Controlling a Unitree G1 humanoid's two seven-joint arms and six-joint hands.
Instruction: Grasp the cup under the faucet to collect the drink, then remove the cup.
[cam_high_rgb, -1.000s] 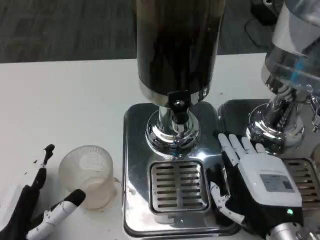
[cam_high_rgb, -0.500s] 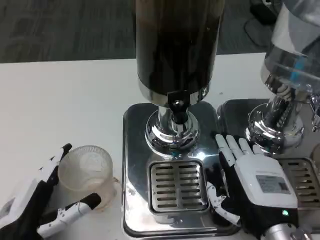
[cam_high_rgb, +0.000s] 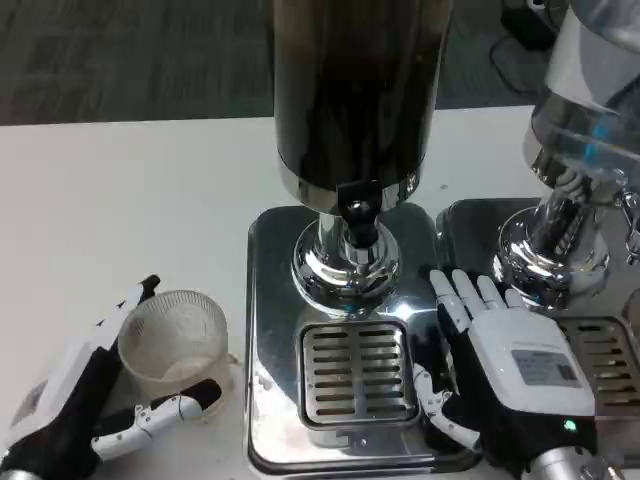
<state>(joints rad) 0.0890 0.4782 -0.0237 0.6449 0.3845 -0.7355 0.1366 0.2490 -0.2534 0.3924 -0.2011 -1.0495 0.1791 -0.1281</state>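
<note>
A clear plastic cup (cam_high_rgb: 175, 345) stands upright on the white table, left of the dispenser's steel base (cam_high_rgb: 268, 250) and not under the faucet (cam_high_rgb: 357, 207). My left hand (cam_high_rgb: 85, 400) reaches in from the lower left and brackets the cup. Its fingers (cam_high_rgb: 140, 297) lie by the cup's left rim, its thumb lies at the cup's front foot, and I see no firm grip. The dark drink tank (cam_high_rgb: 355, 90) rises above the slotted drip grate (cam_high_rgb: 358, 370). My right hand (cam_high_rgb: 510, 375) lies flat on the base, right of the grate, fingers stretched out, holding nothing.
A second dispenser (cam_high_rgb: 585, 120) with a clear tank stands at the right on its own chrome foot and tray (cam_high_rgb: 600, 340), close to my right hand. White table (cam_high_rgb: 120, 200) stretches to the left and behind the cup.
My left hand has moved up and to the right, closing in around the cup from both sides. The cup has stayed in place. My right hand has barely shifted.
</note>
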